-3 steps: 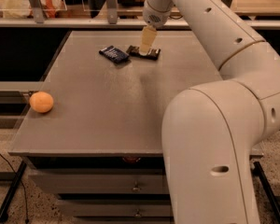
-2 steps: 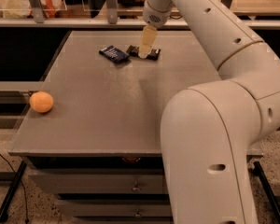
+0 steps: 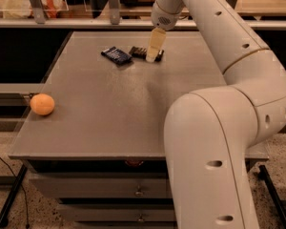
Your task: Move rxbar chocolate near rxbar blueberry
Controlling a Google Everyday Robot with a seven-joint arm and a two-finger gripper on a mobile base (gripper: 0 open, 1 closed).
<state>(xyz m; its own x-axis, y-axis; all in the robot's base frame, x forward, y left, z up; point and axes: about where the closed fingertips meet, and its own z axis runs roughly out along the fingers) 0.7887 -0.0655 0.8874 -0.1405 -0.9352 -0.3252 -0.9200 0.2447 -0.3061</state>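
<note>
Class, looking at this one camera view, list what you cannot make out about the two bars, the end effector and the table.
- Camera view: part of the rxbar chocolate is hidden behind the end effector, which is lowered over it at the far side of the table.
- Camera view: whether the two are touching is covered by the end effector itself.
- Camera view: the print on the rxbar blueberry is too small to read.
- Camera view: the table's right edge is hidden by the arm.

An orange (image 3: 42, 104) lies near the left edge of the grey bench (image 3: 109, 113), and drawers (image 3: 100, 187) sit under it. The tool (image 3: 153, 57) is low over the bench's far side.
</note>
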